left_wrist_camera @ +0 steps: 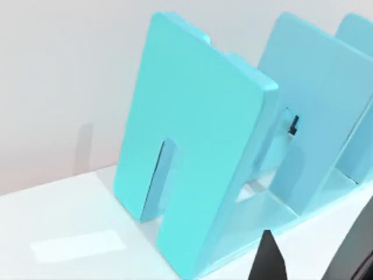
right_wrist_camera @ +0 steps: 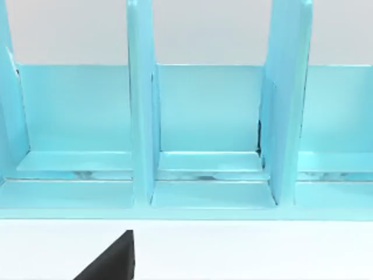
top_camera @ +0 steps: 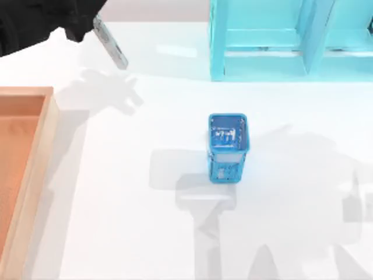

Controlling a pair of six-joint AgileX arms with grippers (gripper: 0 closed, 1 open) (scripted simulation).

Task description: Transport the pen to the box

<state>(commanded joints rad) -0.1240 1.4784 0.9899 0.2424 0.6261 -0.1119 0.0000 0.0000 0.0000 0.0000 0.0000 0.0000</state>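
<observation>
Wooden box [top_camera: 23, 169] holds nothing; left gripper [top_camera: 87, 26] clamps pen [top_camera: 111, 44] near table's far-left corner.

A white bench [top_camera: 145, 233] is spreading out under me, catching soft grey shadows. A cyan shelf unit [top_camera: 280, 41] is standing at its far edge, its dividers rising against a plain pale wall [left_wrist_camera: 58, 70] behind.

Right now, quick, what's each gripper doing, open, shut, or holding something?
Left gripper: shut on the pen, top view's upper left.
Right gripper: cannot be told.
</observation>
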